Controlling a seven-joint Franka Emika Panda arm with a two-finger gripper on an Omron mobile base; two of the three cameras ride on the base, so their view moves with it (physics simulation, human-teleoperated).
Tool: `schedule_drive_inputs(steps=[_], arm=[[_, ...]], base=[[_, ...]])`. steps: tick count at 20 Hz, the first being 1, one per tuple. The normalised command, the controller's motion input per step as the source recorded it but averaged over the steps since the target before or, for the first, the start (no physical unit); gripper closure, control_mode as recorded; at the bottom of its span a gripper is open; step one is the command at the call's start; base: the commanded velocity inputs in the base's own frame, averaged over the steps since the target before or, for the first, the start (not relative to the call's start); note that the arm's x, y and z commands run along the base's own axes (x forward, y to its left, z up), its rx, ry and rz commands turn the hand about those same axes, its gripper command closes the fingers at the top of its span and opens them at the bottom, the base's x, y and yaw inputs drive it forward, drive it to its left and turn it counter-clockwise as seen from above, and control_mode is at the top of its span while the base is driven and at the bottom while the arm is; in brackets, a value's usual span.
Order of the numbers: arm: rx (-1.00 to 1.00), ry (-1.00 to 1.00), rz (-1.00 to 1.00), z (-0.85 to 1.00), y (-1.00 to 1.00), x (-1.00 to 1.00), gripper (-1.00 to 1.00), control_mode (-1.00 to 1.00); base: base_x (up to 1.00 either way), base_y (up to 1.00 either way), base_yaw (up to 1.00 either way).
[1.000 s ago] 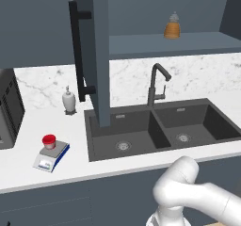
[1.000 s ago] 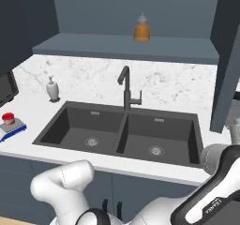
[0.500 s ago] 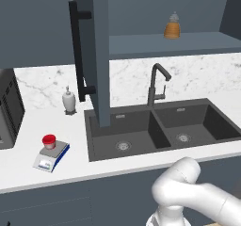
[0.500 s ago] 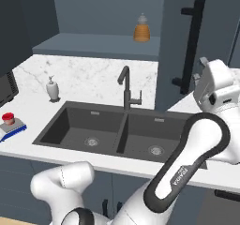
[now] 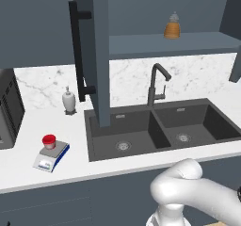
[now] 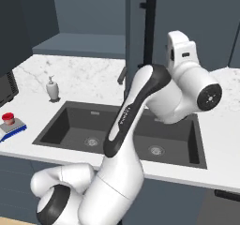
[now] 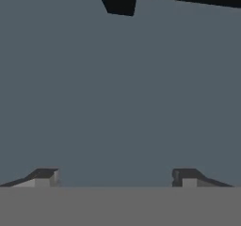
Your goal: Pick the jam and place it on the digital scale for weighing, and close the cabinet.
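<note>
the gripper (image 7: 115,178), its tips spread apart and holding nothing, faces the flat cabinet (image 7: 117,88) door close up (probably to push it shut), while further off the jam (image 5: 49,141) already sits on the digital scale (image 5: 51,157).

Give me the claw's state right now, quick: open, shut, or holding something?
Claw: open, fingers wide apart, nothing between them; it faces the flat cabinet door close up, beside its black handle.
</note>
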Motion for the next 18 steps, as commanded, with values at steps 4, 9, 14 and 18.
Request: schedule_drive_inputs(steps=[4,9,14,18], arm=[[0.0,0.12,-0.06,-0.04,0.62,1.0,-1.0,-1.0],[0.04,-0.02,0.0,-0.39,0.11,1.0,-1.0,-1.0],[0.02,-0.01,0.0,-0.35,0.04,1.0,-1.0,-1.0],[0.03,0.03,0.0,-0.03,0.0,0.89,-1.0,-1.0]], base=[[0.0,0.0,0.0],[0.0,0.0,0.0],[0.0,0.0,0.0],[0.0,0.0,0.0]])
